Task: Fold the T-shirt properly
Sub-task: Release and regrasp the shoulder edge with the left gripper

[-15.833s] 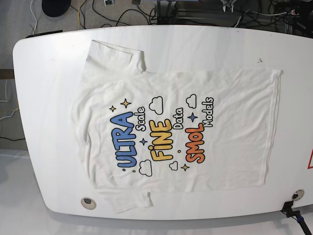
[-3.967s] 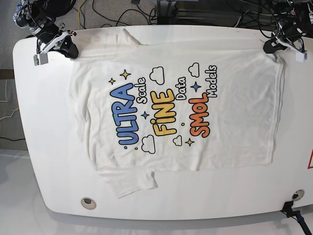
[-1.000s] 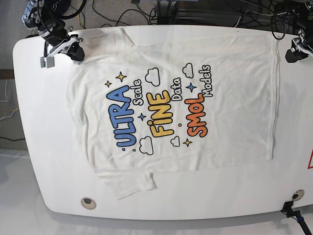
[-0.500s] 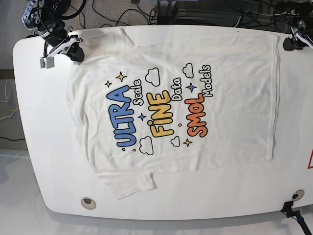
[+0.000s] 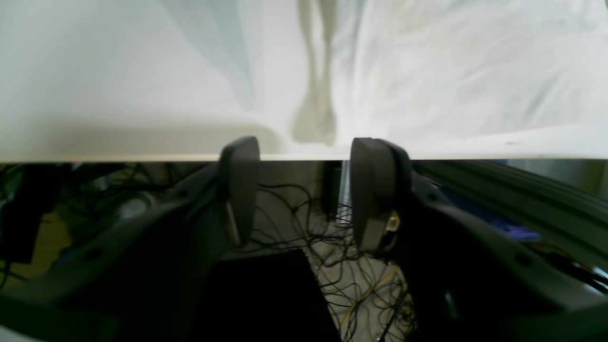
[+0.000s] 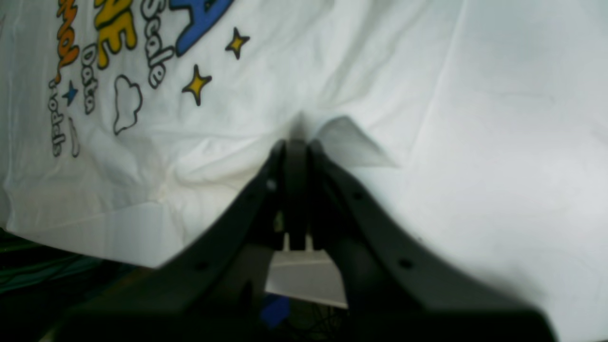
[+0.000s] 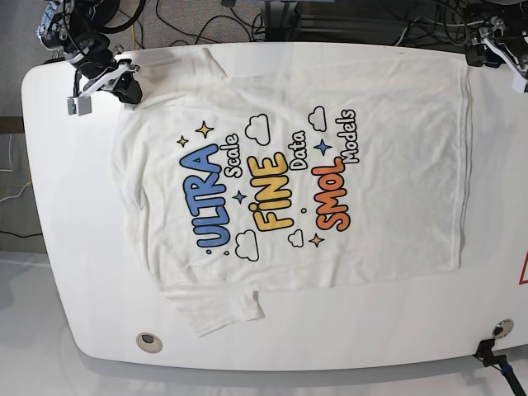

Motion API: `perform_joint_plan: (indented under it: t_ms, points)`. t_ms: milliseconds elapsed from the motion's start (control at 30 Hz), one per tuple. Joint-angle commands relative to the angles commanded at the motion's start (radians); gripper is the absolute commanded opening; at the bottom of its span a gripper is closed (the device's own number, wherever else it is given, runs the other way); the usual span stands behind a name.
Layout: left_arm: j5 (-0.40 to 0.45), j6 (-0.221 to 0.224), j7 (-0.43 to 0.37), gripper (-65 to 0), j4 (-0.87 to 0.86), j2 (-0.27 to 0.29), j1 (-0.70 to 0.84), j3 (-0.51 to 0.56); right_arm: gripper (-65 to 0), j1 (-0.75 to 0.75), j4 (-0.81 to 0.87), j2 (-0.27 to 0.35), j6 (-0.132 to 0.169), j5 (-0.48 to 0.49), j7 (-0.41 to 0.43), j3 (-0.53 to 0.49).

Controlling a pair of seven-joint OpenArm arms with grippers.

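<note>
The white T-shirt (image 7: 297, 165) lies spread print-up on the white table (image 7: 66, 206), with "ULTRA", "FINE" and "SMOL" showing. My right gripper (image 7: 129, 89) is at the far left corner, shut on a pinch of the shirt's cloth (image 6: 332, 137) near the shoulder. My left gripper (image 7: 480, 54) is at the far right corner, just past the table's edge and beside the hem. In the left wrist view it (image 5: 306, 190) stands open with nothing between its fingers, and the T-shirt (image 5: 451, 71) lies beyond them.
A round grey disc (image 7: 148, 341) is set in the table near the front left. A black clamp (image 7: 493, 355) sits at the front right corner. Cables (image 7: 214, 21) cover the floor beyond the far edge.
My left gripper has drawn back from beside the hem to the table's far edge. The right gripper has stayed shut on the shirt in the same place.
</note>
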Motion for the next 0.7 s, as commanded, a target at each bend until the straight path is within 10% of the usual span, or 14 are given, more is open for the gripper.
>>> perform_joint_plan:
  t_ms: [700]
  points:
    - [0.02,0.0,-0.003,-36.2,-0.048,0.021,-0.068,0.103,-64.9,0.0,0.0,0.0,0.0,0.0,0.0,0.0]
